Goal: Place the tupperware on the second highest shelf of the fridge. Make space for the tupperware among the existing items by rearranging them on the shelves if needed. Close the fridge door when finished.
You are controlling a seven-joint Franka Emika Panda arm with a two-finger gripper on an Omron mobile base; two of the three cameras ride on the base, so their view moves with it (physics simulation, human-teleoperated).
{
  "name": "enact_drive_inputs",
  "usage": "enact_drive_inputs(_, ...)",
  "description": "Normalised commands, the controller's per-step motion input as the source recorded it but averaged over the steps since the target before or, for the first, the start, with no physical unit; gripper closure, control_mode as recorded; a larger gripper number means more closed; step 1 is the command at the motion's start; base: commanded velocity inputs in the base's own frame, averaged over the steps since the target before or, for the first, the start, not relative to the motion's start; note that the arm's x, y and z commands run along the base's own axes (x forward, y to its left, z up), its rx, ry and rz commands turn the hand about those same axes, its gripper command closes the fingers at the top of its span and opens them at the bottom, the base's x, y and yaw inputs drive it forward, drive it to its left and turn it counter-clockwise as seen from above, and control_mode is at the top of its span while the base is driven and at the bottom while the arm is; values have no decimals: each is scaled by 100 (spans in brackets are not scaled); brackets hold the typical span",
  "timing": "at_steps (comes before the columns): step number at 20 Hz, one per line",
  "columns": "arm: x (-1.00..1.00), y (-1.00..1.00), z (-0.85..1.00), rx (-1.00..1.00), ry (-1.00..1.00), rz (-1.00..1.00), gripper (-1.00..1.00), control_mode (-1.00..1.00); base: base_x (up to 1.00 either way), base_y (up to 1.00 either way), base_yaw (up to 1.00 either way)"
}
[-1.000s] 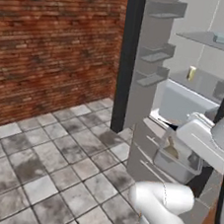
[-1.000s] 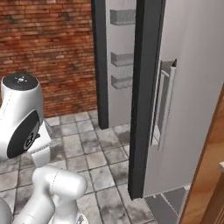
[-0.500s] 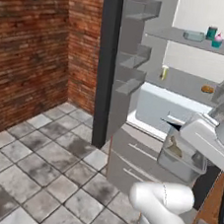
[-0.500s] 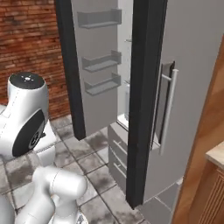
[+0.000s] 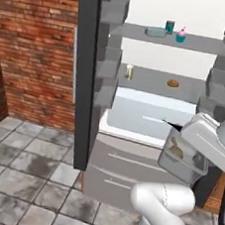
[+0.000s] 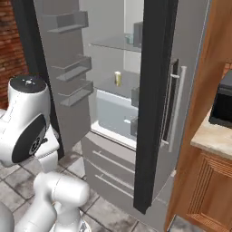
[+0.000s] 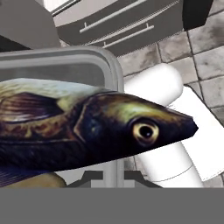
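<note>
The fridge [image 5: 150,109] stands open in front of me. My gripper [image 5: 190,148] is shut on the tupperware [image 5: 181,157], a translucent grey box held low at the right, in front of the white drawer [image 5: 138,118]. In the hand view the tupperware's rim [image 7: 105,59] sits just above my gripper [image 7: 113,177], with a dark fish [image 7: 92,129] lying in it. The second highest shelf [image 5: 148,81] carries a small yellowish piece [image 5: 129,71] and a brown round piece [image 5: 173,83]. On the shelf above stand a pale block [image 5: 155,32], a teal can [image 5: 169,26] and a pink cupcake [image 5: 181,36].
The left fridge door [image 5: 84,71] with its grey bins [image 6: 68,68] stands open on the left. Edge-on to the right is the other door [image 6: 154,104] with its bar handle [image 6: 177,108]. Two grey drawers [image 5: 120,170] lie below. A wooden cabinet [image 6: 204,190] and a brick wall [image 5: 37,50] flank the fridge.
The whole picture has shifted: the base has swung round to face the open fridge, whose shelves now show in full. The tupperware stays held in the gripper.
</note>
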Motion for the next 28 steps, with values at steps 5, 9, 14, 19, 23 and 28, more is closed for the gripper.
enact_drive_inputs(5, 0, 0, 0, 0, 0, 0, 100, 100, 33, 41, -55)
enact_drive_inputs(9, 0, 0, 0, 0, 0, 0, 100, 100, 26, 6, -50)
enact_drive_inputs(14, 0, 0, 0, 0, 0, 0, 100, 100, 23, 0, -46)
enact_drive_inputs(19, 0, 0, 0, 0, 0, 0, 100, 100, 39, 11, -26)
enact_drive_inputs(23, 0, 0, 0, 0, 0, 0, 100, 100, 49, 35, -17)
enact_drive_inputs(28, 0, 0, 0, 0, 0, 0, 100, 100, 55, 41, -6)
